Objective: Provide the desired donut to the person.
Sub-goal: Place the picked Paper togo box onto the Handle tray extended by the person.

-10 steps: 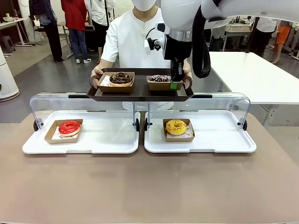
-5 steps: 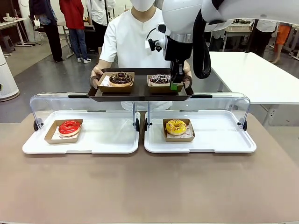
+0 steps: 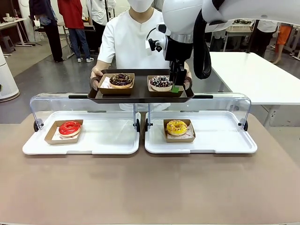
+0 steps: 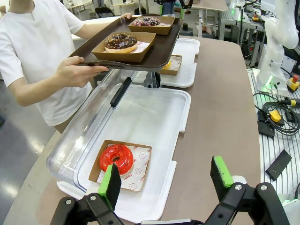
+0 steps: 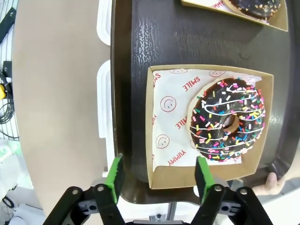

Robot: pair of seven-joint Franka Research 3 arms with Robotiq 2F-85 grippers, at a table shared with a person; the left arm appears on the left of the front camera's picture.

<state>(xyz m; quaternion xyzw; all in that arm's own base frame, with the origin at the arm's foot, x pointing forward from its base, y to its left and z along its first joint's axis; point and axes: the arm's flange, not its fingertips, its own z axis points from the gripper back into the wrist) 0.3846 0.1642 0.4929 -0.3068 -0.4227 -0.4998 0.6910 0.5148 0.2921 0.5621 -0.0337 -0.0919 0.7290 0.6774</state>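
We released: right end effector (image 5: 159, 180) now spread, lifted | sprinkled donut (image 5: 228, 120) box below on person's tray (image 5: 140, 42) | delivery looks done

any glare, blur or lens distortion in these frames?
Front view: sharp, even overhead light; soft reflections on the clear lids. Left wrist view: wide-angle bending at the edges, glare on the lid, left gripper fingers crisp. Right wrist view: sheen on the dark tray, sprinkled donut in focus.
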